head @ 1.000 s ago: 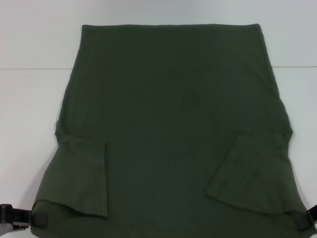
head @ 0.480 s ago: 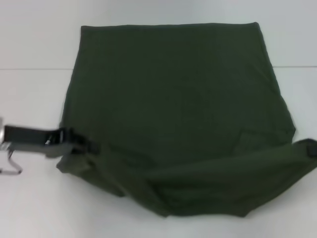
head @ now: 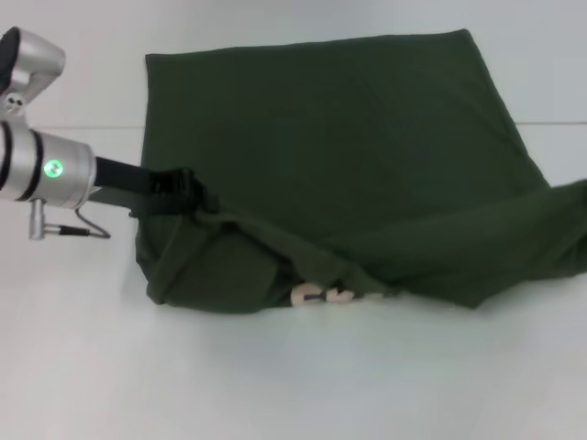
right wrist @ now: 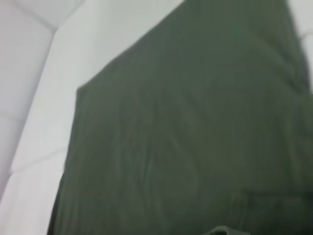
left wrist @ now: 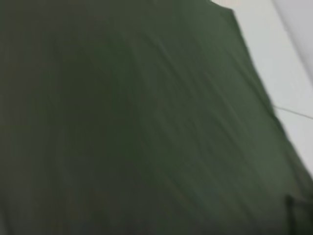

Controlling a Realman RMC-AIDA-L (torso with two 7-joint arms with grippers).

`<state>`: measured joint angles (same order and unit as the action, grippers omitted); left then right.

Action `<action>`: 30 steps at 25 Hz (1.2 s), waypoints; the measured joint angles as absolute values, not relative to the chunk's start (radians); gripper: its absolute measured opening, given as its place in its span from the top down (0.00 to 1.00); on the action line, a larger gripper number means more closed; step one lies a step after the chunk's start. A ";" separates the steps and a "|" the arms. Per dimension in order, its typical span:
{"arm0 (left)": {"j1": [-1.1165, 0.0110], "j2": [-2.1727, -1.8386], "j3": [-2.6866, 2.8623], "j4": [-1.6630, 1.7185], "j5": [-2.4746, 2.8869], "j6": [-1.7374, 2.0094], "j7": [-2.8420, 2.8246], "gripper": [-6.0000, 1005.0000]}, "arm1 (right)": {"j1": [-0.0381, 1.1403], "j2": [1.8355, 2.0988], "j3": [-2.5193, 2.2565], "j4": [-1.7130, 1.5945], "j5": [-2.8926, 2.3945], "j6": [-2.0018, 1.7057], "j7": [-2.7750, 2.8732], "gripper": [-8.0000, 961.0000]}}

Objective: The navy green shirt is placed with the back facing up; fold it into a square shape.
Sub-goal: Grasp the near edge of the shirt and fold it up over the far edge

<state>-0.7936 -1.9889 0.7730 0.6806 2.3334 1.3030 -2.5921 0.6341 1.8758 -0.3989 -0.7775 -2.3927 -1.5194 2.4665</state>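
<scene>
Navy green shirt (head: pixel 348 147) on the white desk (head: pixel 275 376), near edge lifted and draped back, left gripper (head: pixel 188 188) clamped on its left corner, right gripper's jaws hidden, cannot tell

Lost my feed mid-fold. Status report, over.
Left gripper shut on the navy green shirt, near edge lifted over the body. Right gripper out of view; shirt's right side raised too. Printed lettering showing underneath. Nothing in the way.
</scene>
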 joint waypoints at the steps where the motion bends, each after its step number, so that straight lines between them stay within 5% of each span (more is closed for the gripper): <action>1: -0.795 -1.993 0.799 0.680 2.333 1.260 -2.604 0.96 | 0.640 1.878 -0.400 -0.777 -2.392 -1.490 2.467 0.92; 10: -0.804 -2.025 0.864 0.693 2.333 1.011 -2.633 0.96 | 0.676 1.902 -0.404 -0.763 -2.314 -1.260 2.465 0.92; 30: -0.815 -2.101 0.863 0.800 2.435 0.778 -2.646 0.96 | 0.764 1.907 -0.755 -0.631 -2.294 -0.763 2.458 0.91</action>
